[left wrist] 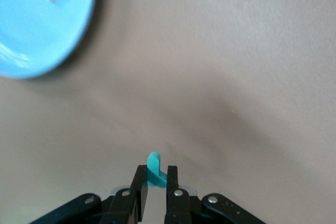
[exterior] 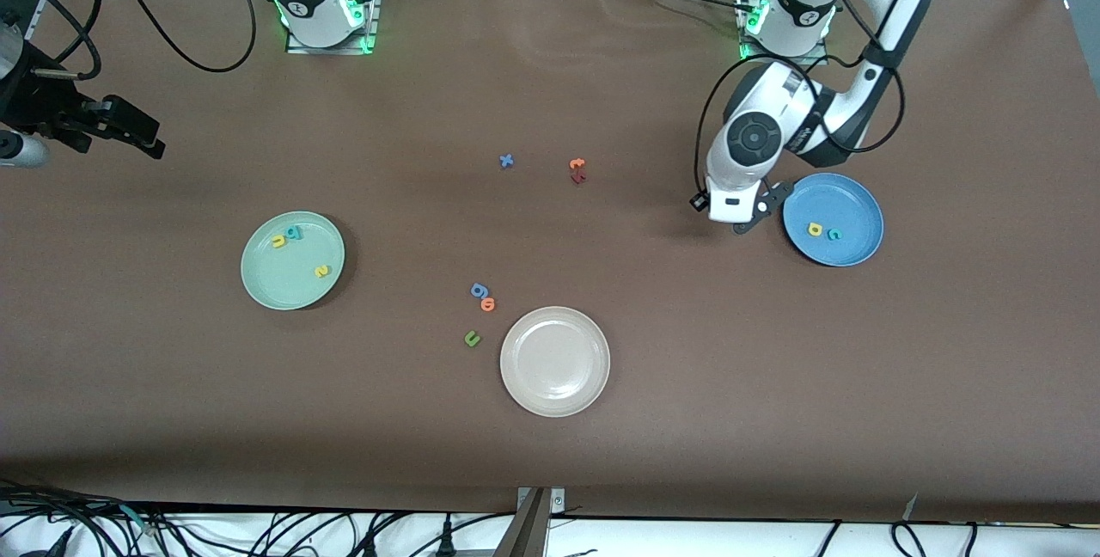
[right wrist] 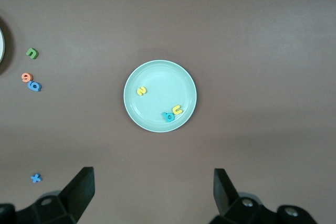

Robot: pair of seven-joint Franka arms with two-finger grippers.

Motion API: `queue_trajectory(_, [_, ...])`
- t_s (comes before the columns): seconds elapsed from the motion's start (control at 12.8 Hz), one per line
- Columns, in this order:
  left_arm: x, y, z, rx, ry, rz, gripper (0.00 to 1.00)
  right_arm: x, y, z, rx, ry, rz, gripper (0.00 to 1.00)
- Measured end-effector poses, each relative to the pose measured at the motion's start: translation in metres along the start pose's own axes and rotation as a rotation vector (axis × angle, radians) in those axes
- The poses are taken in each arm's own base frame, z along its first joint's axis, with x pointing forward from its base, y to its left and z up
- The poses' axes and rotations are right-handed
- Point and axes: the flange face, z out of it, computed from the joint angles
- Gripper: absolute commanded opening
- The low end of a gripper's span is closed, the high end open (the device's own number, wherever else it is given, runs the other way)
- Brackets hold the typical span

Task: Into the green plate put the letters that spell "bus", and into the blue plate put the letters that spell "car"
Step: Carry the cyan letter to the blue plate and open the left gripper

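- Left gripper (left wrist: 156, 184), clenched on teal r (left wrist: 154, 169), hangs over bare table just beside blue plate's (exterior: 859, 196) rim.
- Right gripper (right wrist: 152, 192), jaws spread, waits high over green plate (right wrist: 160, 72).

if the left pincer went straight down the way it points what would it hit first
Probably bare brown table, just beside the round blue plate. The left pincer, shut on a small teal foam letter, points at cloth, not the plate; it hangs a little above the table.

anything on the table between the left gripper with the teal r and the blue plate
Nothing visible. The left gripper, shut on the teal "r", hangs just beside the blue plate, with only bare tabletop showing between them.
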Motion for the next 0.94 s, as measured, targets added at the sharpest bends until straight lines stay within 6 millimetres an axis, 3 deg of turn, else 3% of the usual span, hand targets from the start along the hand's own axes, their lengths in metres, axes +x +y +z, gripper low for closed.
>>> queue_trajectory(0.39, [0.073, -0.059, -0.015, 0.013, -0.022, 0.268, 0.00, 0.000, 0.000, 0.000, 0.000, 0.000, 0.000, 1.00])
queue_trajectory(0.94, [0.164, -0.151, -0.011, -0.029, -0.015, 0.733, 0.12, 0.000, 0.000, 0.000, 0.000, 0.000, 0.001, 1.00])
